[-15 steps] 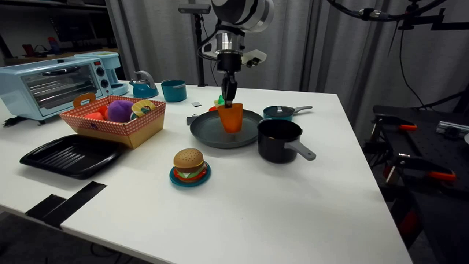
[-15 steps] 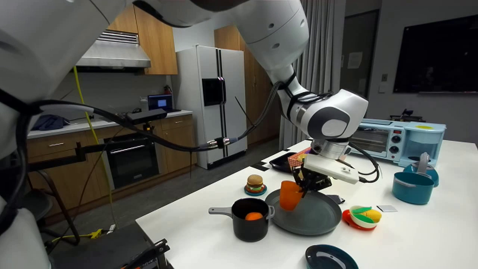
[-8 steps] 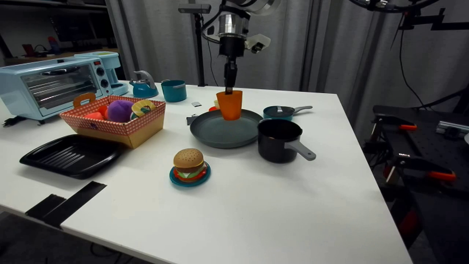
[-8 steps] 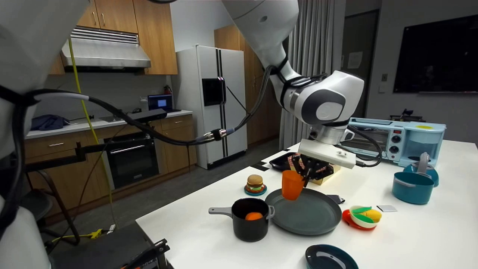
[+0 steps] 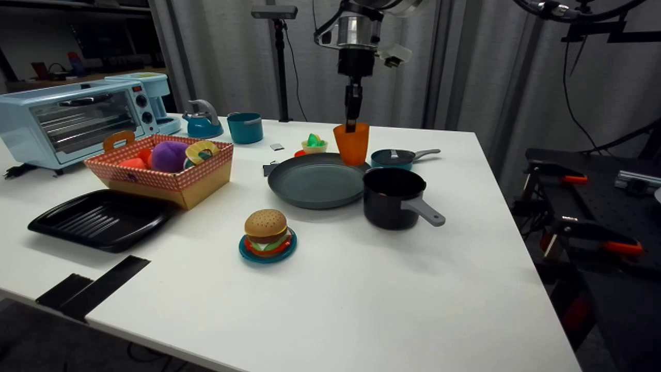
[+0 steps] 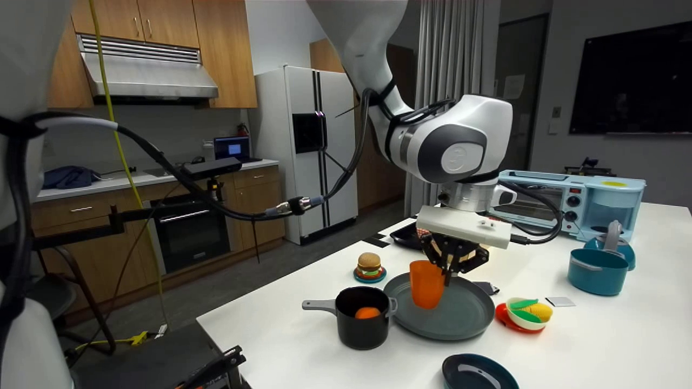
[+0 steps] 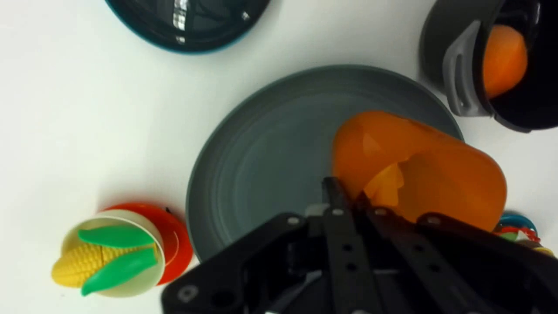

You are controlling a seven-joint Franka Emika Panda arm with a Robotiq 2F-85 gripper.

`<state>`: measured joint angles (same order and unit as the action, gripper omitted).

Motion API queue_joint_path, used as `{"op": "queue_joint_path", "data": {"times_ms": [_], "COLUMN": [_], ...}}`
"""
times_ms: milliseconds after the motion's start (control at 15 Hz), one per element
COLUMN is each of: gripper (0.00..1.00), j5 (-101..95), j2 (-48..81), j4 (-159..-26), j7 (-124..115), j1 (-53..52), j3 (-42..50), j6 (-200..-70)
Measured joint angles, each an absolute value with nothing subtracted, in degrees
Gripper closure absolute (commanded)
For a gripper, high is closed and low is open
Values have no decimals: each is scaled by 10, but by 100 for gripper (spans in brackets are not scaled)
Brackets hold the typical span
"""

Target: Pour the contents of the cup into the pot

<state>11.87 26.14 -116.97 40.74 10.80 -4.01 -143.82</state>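
- Exterior views both show a white table [image 5: 330, 315], across which the items are spread.
- White-and-grey robot arm [image 6: 459, 143], stretched over the table and bent downward at the wrist.
- Light blue toaster oven [image 5: 82, 121], its glass door closed.
- Basket [image 5: 211, 175] with a red checked rim, standing just beside a black ridged tray [image 5: 139, 222].
- Round, shallow grey-green pan [image 6: 459, 322], lying flat on the table.
- Robotiq gripper [image 6: 446, 273], pointing down above the pan; its black fingers [image 5: 353, 106] are clenched on the wall of the orange tumbler cup [image 6: 427, 283], near the rim.
- Black saucepan [image 5: 390, 209], upright just beside the pan, its long grey handle pointing away from it.
- That same cup, held close to upright over the pan, on the side nearer the saucepan; the wrist view shows a paler patch inside, but whether this is contents or light I cannot tell.
- Toy hamburger [image 5: 266, 230] on a small teal plate [image 5: 256, 259], near the pan.
- Toy corn cob [image 7: 80, 264] with green husks, lying in a cream bowl [image 7: 135, 283], across the pan from the hamburger.
- Orange rounded piece [image 7: 505, 61], resting inside the saucepan; exactly what it is cannot be told.
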Motion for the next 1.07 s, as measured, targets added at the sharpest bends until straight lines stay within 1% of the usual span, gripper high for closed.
{"op": "queue_joint_path", "data": {"times_ms": [333, 800, 1067], "gripper": [99, 99, 99], "j5": [81, 65, 1], "j2": [200, 92, 58], "j4": [-1260, -1350, -1387], "j7": [363, 335, 281], "j1": [107, 101, 84], "j3": [-27, -25, -14], "j6": [-1475, -1481, -1481]}}
